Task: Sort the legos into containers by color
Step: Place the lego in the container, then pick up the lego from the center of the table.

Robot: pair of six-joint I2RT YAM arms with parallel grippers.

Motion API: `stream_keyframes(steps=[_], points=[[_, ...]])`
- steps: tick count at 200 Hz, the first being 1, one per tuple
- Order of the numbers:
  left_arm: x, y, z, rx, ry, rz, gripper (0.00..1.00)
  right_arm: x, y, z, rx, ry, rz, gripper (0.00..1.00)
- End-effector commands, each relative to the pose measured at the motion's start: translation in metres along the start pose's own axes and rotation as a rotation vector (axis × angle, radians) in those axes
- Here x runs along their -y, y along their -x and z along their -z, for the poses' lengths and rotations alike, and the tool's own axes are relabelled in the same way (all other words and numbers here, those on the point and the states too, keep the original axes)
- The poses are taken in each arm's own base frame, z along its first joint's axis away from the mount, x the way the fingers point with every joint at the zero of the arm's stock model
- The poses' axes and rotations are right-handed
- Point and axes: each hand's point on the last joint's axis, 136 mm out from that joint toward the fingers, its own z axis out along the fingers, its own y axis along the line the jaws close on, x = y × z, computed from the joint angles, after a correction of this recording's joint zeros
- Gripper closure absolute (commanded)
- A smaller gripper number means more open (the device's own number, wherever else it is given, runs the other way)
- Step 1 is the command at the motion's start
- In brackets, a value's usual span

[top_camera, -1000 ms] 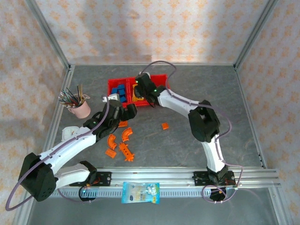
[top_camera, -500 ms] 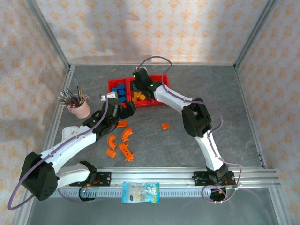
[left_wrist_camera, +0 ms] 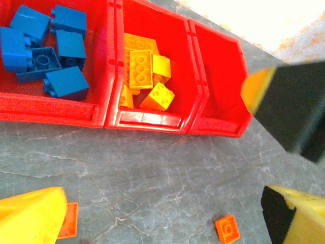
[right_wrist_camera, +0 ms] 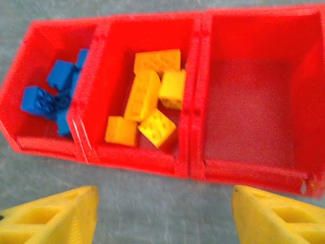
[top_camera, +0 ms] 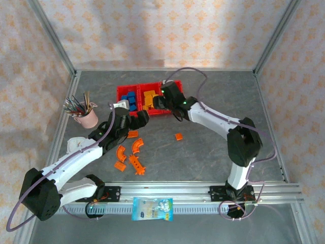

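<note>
Grey counter (top_camera: 213,152) carries loose orange legos (top_camera: 136,163), likely light, rigid, slick; pinch across flat sides. Blue and yellow ones sit in two containers (left_wrist_camera: 147,122). Both the left tool (left_wrist_camera: 162,217) and right tool (right_wrist_camera: 165,216) gape, holding nothing

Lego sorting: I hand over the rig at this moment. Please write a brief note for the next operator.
Left gripper: open, empty, above the table in front of the bins.
Right gripper: open, empty, also in front of the bins.
Done: blue bricks are in the left bin, yellow bricks in the middle bin.
Left: the right bin holds no bricks. The orange bricks lie loose on the table, one apart from the group.
</note>
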Motion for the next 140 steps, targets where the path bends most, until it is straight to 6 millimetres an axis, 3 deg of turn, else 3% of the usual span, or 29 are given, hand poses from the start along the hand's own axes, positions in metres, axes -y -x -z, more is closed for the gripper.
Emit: stream_keyframes(steps=[1,74,140], points=[[0.014,-0.009,0.004,-0.010,-0.067,-0.005,0.01,0.021,-0.024,0.010,-0.051,-0.056,-0.016,0.30],[0.021,-0.050,0.005,-0.046,-0.126,0.060,0.01,0.062,-0.113,0.019,-0.275,-0.150,0.044,0.28],[0.027,-0.066,-0.005,-0.066,-0.129,0.070,0.01,0.069,-0.155,0.011,-0.366,-0.172,0.072,0.29]])
